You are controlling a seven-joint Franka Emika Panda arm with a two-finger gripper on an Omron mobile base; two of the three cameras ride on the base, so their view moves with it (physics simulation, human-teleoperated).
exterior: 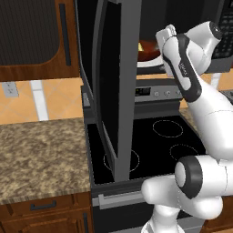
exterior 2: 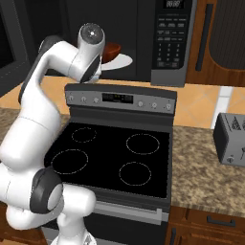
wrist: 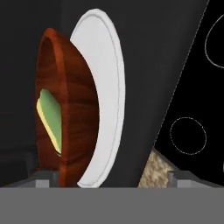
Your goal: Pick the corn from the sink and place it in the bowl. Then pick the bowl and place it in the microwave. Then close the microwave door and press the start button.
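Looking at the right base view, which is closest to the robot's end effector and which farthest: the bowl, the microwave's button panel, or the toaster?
The end effector itself is hidden behind the arm, up at the microwave opening.
1. The bowl, just inside the microwave, right beside the wrist.
2. The button panel, further right on the microwave front.
3. The toaster, down on the counter at far right.

Reddish-brown bowl, yellow-green corn, white plate.

The arm is glossy white, built of rounded, tubular links with dark grey bands and caps at the joints. One link carries small grey lettering. The finger tips are small grey blocks.
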